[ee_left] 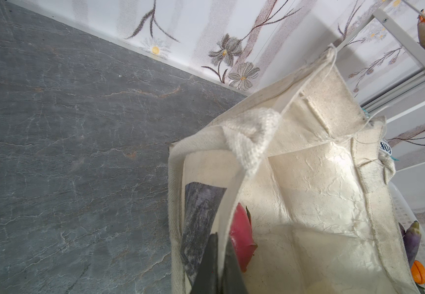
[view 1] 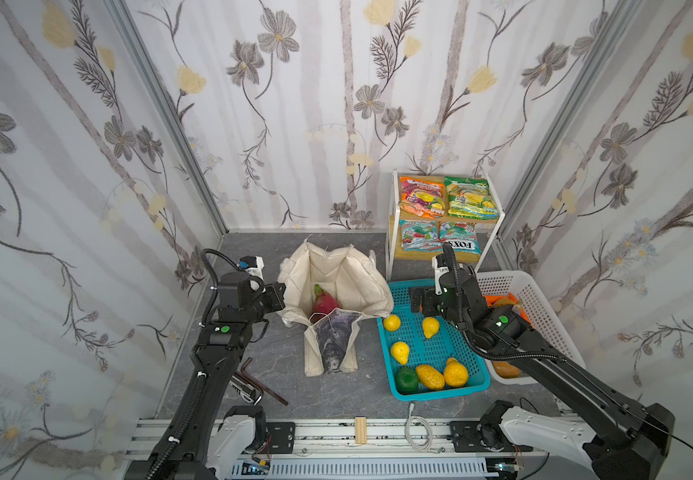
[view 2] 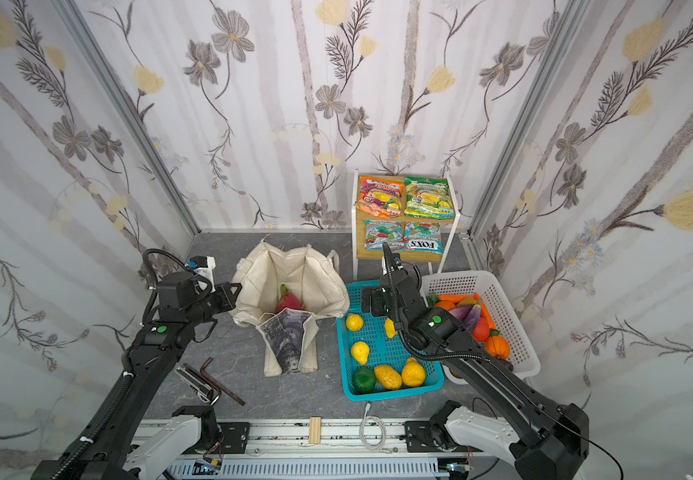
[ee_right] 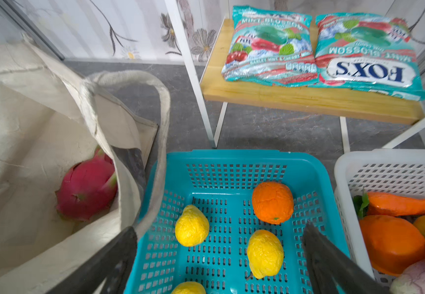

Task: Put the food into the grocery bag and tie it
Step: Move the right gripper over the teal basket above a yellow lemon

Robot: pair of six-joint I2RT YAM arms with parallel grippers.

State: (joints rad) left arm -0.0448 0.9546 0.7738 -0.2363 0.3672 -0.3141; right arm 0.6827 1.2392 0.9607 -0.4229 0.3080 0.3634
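Left gripper (view 1: 281,291) is clamped on the left rim of the grocery bag (view 1: 349,274) in a top view. The bag stands open on the table (view 1: 336,397), with the dragon fruit (view 1: 323,305) inside. Right gripper (view 1: 415,300) hangs over the teal basket (view 1: 384,349), jaws spread wide, holding nothing. On the left wrist view I see the fingers (ee_left: 207,264) pinching a cloth edge just beside the dragon fruit (ee_left: 240,236). On the right wrist view, yellow fruits (ee_right: 191,226) lie in the teal basket (ee_right: 231,159) — dragon fruit (ee_right: 86,188) down in the bag.

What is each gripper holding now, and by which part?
The left gripper pinches the grocery bag by the cloth rim of its mouth. The right gripper is open and holds nothing.
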